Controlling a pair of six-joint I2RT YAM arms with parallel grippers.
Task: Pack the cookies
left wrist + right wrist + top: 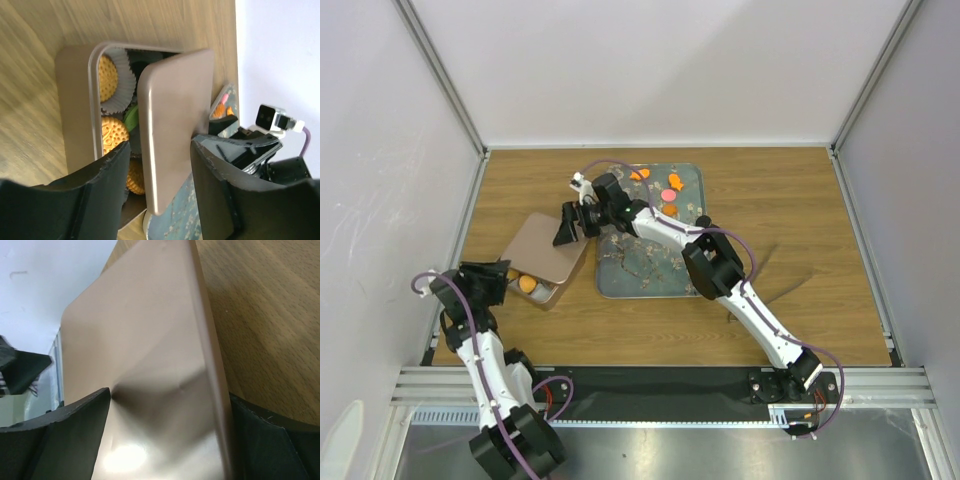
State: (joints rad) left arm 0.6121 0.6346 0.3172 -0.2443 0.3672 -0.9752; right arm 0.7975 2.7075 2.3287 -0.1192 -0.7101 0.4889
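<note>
Several orange and pink cookies (pixel 669 195) lie on the far end of the blue-grey floral tray (pixel 650 262). More orange cookies (pixel 114 134) sit in paper cups inside the open square tin (pixel 75 110), with a green one (pixel 131 118) among them. The brownish-pink lid (pixel 175 115) hangs tilted over the tin (pixel 552 294). My right gripper (pixel 568 225) is shut on the lid's far edge; in the right wrist view the lid (pixel 145 340) fills the gap of the right gripper (pixel 169 395). My left gripper (pixel 159 150) stands open just short of the tin's near side, touching nothing.
The tin sits on the wooden table left of the tray, its corner close to the tray's near-left edge. White walls close in the table on the left, right and far sides. My right arm (pixel 720 265) stretches across the tray.
</note>
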